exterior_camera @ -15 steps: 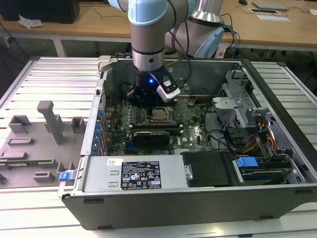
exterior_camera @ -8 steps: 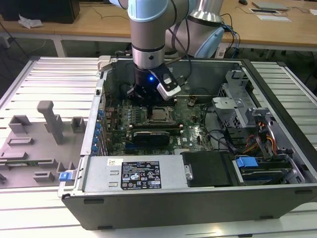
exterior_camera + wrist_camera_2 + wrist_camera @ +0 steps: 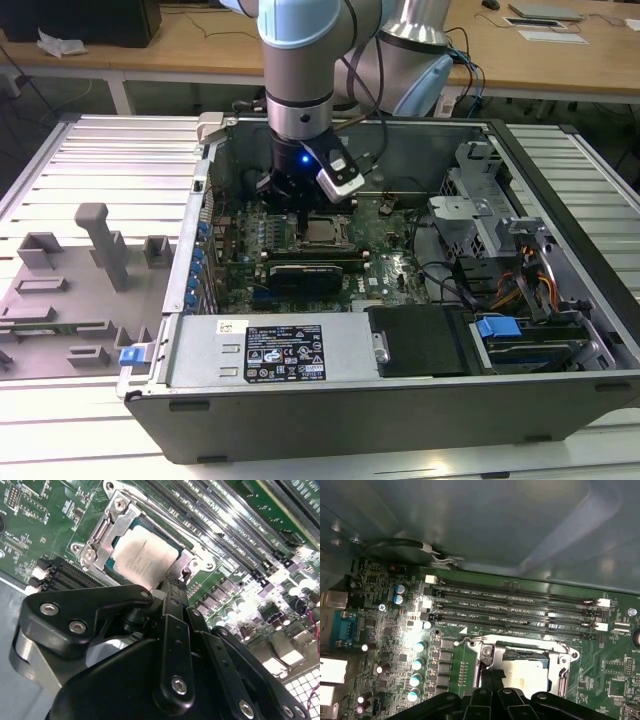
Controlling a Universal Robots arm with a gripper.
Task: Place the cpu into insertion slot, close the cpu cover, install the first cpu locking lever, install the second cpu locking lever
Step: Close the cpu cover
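Gripper [image 3: 171, 583]: black, two-fingered, recorded nearest the lens in the second wrist view. Its fingers were seen pressed together with nothing visible between them. The tip was set at the edge of the cpu cover [image 3: 106, 544]; whether it was touching or just short could not be told. Cpu cover: silver frame plate, noted lying flat around the cpu [image 3: 143, 555]. Cpu: pale metal top, found seated level inside the insertion slot [image 3: 525, 654] and showing through the cover's window. Step in hand: placing and cover-closing were judged done, and the work was judged to stand at the locking levers. Whether either thin wire lever was latched could not be made out. Requirement of the coming move, as judged: a small, well-aimed push with closed fingers on a thin lever, held clear of the cpu and neighbouring parts, since any slip would be taken by the circuit board [image 3: 45, 535]. Memory slots [image 3: 520, 605]: long, black, logged just beyond the insertion slot. Computer case [image 3: 400, 400]: open on its side, holding all of the above, with the arm [image 3: 300, 60] reaching down into it. Table [image 3: 100, 150]: ribbed metal, under the case. Grey tray [image 3: 60, 300]: logged on the table at the exterior view's left, right beside the case.
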